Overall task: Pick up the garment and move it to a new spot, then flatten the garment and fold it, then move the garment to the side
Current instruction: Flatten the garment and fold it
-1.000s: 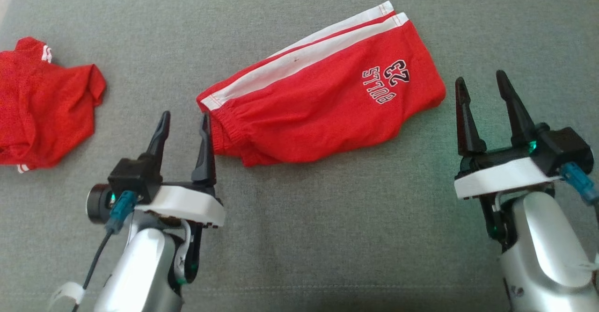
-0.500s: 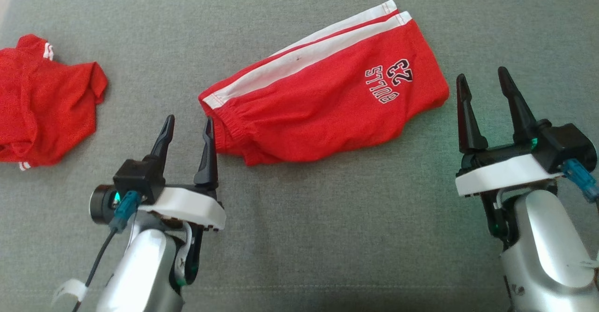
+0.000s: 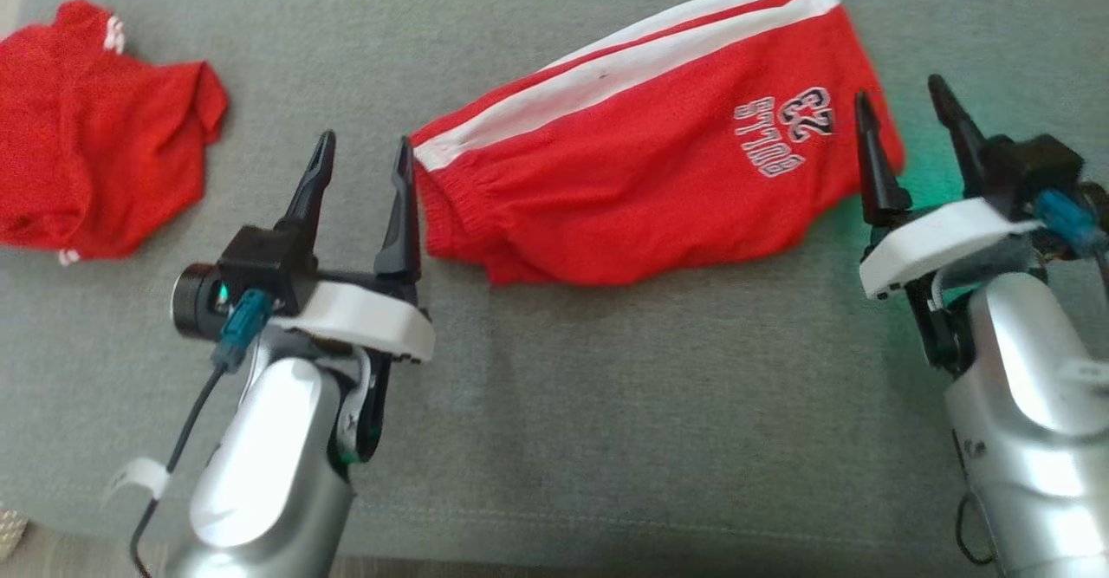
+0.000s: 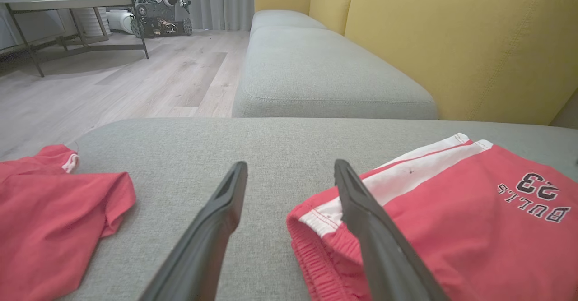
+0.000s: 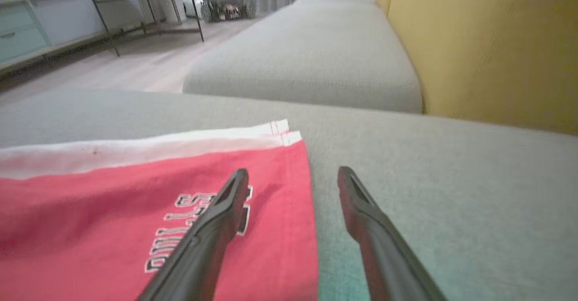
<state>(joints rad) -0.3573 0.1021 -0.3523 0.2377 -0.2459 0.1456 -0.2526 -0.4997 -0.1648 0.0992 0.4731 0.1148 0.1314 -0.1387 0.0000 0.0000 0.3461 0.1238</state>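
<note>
The red shorts (image 3: 641,188) lie folded on the grey sofa cushion (image 3: 606,405). Their long axis runs from the waistband at the robot's near left to the hems at far right. The left gripper (image 3: 364,140) stands just beside the waistband and the right gripper (image 3: 901,88) straddles the hem edge. Both jaws gape wide, holding nothing.

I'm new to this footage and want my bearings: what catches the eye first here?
The red shorts with white side stripes and a BULLS 23 print lie across the middle of the grey cushion. The left gripper and right gripper, both open, sit at their two ends. A second red garment lies crumpled at far left.
</note>
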